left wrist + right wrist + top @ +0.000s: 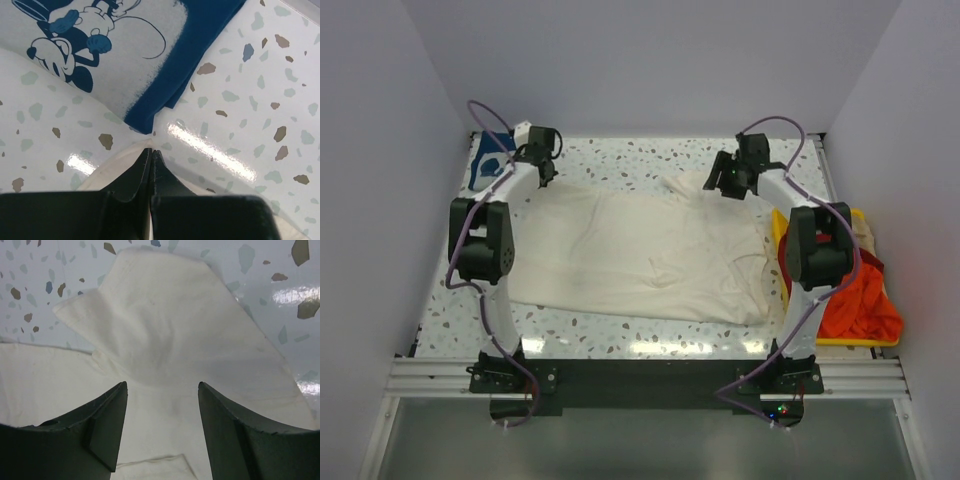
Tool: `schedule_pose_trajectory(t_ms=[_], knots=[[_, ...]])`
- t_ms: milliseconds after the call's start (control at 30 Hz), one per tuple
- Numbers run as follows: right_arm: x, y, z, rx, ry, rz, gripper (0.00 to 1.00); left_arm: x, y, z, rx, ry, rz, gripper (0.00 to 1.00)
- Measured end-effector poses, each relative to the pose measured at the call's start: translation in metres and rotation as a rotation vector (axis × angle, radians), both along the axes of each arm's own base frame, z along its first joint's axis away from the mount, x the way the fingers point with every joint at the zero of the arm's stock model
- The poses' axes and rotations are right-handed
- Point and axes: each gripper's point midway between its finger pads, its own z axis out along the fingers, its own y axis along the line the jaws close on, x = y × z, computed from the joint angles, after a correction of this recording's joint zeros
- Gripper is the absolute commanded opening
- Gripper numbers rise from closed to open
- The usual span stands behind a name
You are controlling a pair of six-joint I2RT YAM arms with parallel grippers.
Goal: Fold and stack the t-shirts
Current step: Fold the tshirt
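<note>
A large cream t-shirt (pixel 640 255) lies spread across the middle of the table. My left gripper (pixel 546 172) is at its far left corner, shut on the cream cloth edge (pixel 107 167). My right gripper (pixel 725 182) hangs open over the shirt's far right sleeve (pixel 165 325), its jaws wide apart and holding nothing. A navy blue t-shirt with white cartoon print (pixel 485 160) lies folded at the far left corner; it also shows in the left wrist view (pixel 150 55). An orange-red t-shirt (pixel 860 300) and a beige one (pixel 865 232) sit in the bin at right.
A yellow plastic bin (pixel 783 262) stands at the right edge of the table, beside the right arm. White walls close in the table on the left, back and right. Bare speckled tabletop (pixel 640 160) runs along the far side.
</note>
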Motion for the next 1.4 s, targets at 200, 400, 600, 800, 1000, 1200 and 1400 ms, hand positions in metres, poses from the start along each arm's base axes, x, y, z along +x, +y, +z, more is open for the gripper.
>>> schedule_pose_trajectory(t_ms=[200, 400, 600, 800, 1000, 1200, 1400], knots=[[0.032, -0.011, -0.011, -0.038, 0.0, -0.022, 0.62, -0.001, 0.024, 0.001, -0.009, -0.004, 0.041, 0.0], [0.062, -0.022, -0.019, -0.076, 0.005, -0.061, 0.62, -0.001, 0.04, -0.001, -0.021, 0.0, 0.065, 0.0], [0.061, -0.034, -0.026, -0.131, 0.033, -0.096, 0.61, -0.001, 0.046, -0.012, -0.044, 0.019, 0.065, 0.0], [0.053, -0.046, -0.032, -0.192, 0.069, -0.111, 0.61, 0.002, 0.046, -0.02, -0.061, 0.022, 0.054, 0.0], [0.062, -0.044, -0.047, -0.211, 0.082, -0.089, 0.61, 0.007, 0.042, -0.023, -0.081, 0.011, 0.037, 0.0], [0.081, -0.026, -0.051, -0.225, 0.059, -0.058, 0.61, 0.01, 0.038, -0.022, -0.098, -0.002, 0.022, 0.0], [0.083, -0.003, -0.056, -0.275, 0.058, -0.03, 0.6, 0.011, 0.037, -0.022, -0.103, -0.004, 0.017, 0.0]])
